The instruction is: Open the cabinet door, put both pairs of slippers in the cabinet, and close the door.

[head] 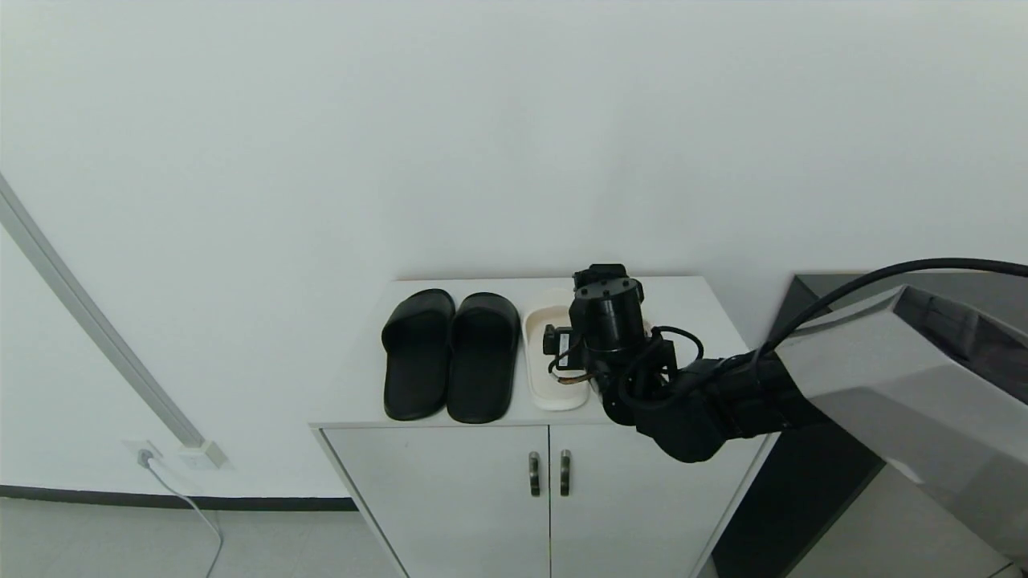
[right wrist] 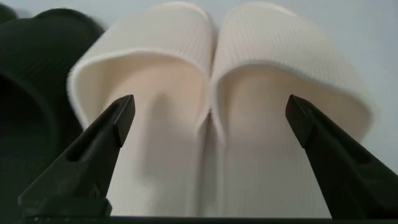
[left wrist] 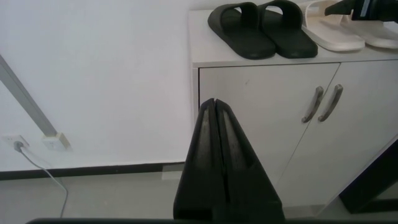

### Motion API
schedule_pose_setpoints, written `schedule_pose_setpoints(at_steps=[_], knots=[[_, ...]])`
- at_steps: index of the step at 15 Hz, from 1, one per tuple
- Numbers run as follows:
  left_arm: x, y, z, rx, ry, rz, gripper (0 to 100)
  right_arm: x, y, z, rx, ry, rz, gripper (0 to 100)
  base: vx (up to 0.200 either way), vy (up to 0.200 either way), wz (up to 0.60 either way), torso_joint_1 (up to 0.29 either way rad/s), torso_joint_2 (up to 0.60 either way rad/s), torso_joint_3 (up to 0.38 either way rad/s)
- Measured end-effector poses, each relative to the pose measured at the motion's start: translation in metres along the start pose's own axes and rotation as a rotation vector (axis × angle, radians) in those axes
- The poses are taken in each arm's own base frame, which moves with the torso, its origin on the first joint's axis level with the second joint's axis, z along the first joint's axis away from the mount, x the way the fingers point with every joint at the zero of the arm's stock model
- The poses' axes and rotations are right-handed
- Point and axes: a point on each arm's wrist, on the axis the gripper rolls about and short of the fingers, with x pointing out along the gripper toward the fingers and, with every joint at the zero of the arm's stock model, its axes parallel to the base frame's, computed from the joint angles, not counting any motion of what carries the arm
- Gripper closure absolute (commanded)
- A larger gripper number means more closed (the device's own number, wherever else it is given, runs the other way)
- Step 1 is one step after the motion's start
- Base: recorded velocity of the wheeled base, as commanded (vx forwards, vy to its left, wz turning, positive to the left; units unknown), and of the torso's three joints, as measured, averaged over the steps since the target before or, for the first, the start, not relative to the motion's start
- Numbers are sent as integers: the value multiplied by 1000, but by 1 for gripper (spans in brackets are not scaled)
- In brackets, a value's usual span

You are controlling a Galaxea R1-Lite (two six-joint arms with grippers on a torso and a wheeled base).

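A pair of black slippers [head: 450, 353] lies side by side on top of the white cabinet [head: 361, 401], left of a pair of white slippers [head: 550, 369]. Both cabinet doors are closed, and their two handles [head: 549, 473] meet at the middle. My right gripper [right wrist: 211, 118] is open just above the white slippers [right wrist: 217, 124], one finger outside each strap. In the head view its wrist [head: 608, 321] hides the right white slipper. My left gripper [left wrist: 214, 101] is shut on nothing, back from the cabinet at about the height of its top, with the black slippers [left wrist: 261, 28] beyond it.
A wall socket with a white cable [head: 148, 459] sits low on the wall left of the cabinet, below a slanting grey conduit [head: 80, 321]. A dark panel [head: 803, 313] stands against the cabinet's right side. Open floor [left wrist: 93, 193] lies in front.
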Motion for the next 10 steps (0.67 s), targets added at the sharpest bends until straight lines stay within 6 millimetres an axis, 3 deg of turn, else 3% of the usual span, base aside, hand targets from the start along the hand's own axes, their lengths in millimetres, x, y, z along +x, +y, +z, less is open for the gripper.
schedule_pose_setpoints(at_steps=[7, 8, 10], knots=[[0, 0, 0, -9, 0, 0, 100, 47, -7, -8, 22, -35, -55, 0, 0, 0, 0, 0, 0, 0], [0, 0, 0, -9, 0, 0, 100, 49, -7, -8, 25, -39, -55, 100, 0, 0, 0, 0, 0, 0], [0, 0, 0, -9, 0, 0, 100, 51, -6, -7, 23, -46, -57, 100, 0, 0, 0, 0, 0, 0]])
